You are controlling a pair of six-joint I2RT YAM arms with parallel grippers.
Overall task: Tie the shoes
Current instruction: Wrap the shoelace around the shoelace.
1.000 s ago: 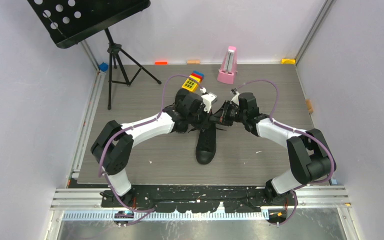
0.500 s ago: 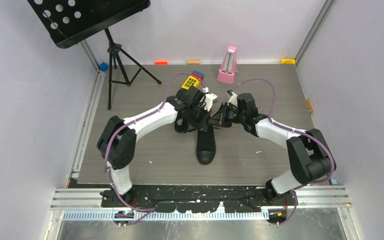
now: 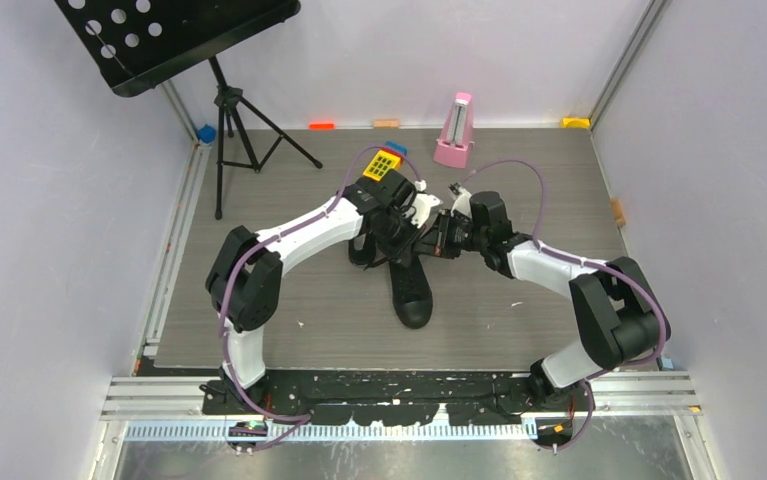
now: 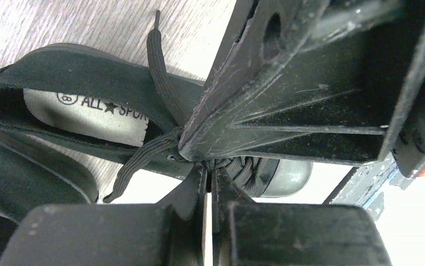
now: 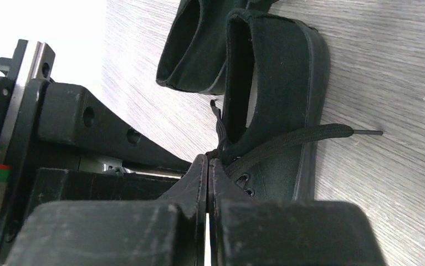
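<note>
Pale lilac walls (image 3: 49, 250), grey wood-grain table (image 3: 329, 320), black music stand (image 3: 174, 40)

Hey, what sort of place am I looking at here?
Probably a robotics lab test cell: two robot arms bolted at a walled-in table, with odd props like a music stand and a metronome.

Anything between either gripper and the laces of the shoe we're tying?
Nothing visible. The right gripper is shut on the laces at the shoe. The left gripper is shut right beside it, tips meeting on a lace. The grippers only crowd each other.
</note>
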